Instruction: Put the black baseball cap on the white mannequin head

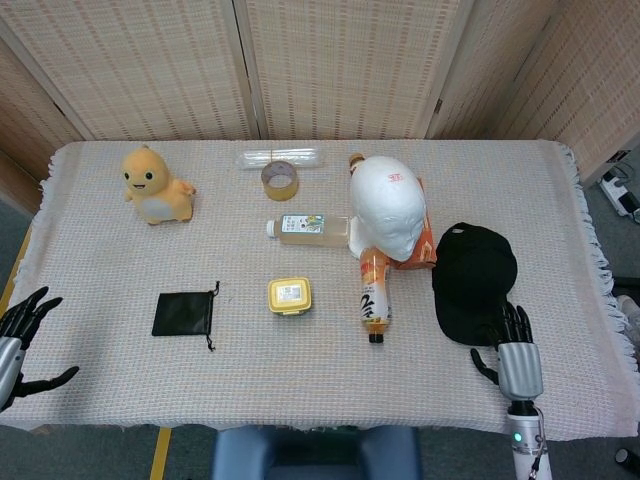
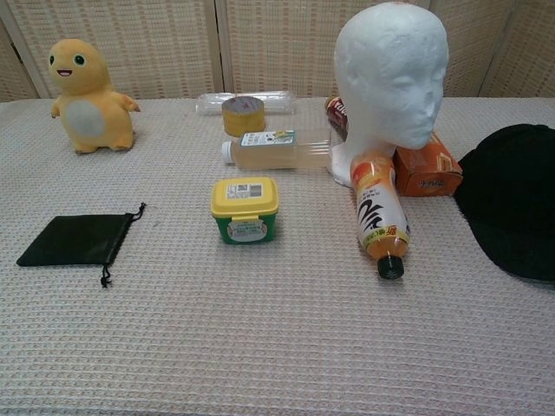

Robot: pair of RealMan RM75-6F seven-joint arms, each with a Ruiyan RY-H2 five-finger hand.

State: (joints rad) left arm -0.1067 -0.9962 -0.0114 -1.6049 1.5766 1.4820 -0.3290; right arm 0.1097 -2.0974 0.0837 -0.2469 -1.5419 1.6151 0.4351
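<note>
Black baseball cap (image 1: 474,283) lies flat on the desk (image 1: 100,230), directly ahead of our right hand (image 1: 512,352). The fingertips (image 1: 513,316) reach the cap's near edge; we cannot tell whether they touch it. Fingers are spread and the hand holds nothing. In the chest view only the cap's left part shows at the right frame edge (image 2: 512,199); neither hand appears there.

White mannequin head (image 1: 388,207) stands upright ahead and to the left of the right hand, just beside the cap's left side, not touching it as far as we can see. An orange box (image 2: 425,170) sits between the head's base and the cap.

Our left hand (image 1: 18,340) is at the near left desk corner, partly cut off by the frame, fingers spread, thumb out, holding nothing. It is well apart from the cap, across the full desk width.

Other items we see:
- orange drink bottle (image 1: 375,293) lying on its side, cap toward us, left of the right hand
- yellow-lidded tub (image 1: 289,295)
- black drawstring pouch (image 1: 184,314), ahead and right of the left hand
- clear bottle (image 1: 306,226) lying beside the head
- tape roll (image 1: 280,179)
- yellow plush toy (image 1: 155,185) at the far left
</note>
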